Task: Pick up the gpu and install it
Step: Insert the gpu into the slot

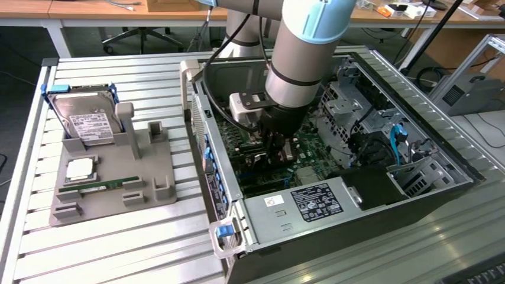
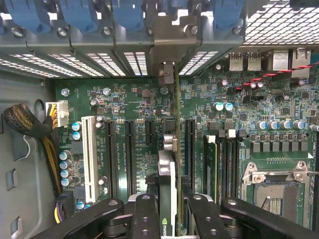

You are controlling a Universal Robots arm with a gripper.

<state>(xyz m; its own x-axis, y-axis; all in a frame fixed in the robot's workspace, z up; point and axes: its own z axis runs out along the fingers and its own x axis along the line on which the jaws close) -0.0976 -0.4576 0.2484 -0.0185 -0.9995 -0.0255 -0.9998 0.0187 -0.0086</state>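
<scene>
Gpu (image 2: 168,199) already lifted, held edge-on between the gripper (image 2: 169,211) fingers, down inside the open case (image 1: 442,148) just above the motherboard (image 2: 124,94) slots. Not yet seated, by my reading; bracket end points toward the rear slot covers (image 2: 134,62). Card looks thin, black, with a green edge. Tray (image 1: 118,177) outside holds the hard drive (image 1: 91,121).

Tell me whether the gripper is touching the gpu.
Touching. In the wrist view the gripper has its black jaws pressed against both faces of the gpu, held edge-on over the motherboard.
</scene>
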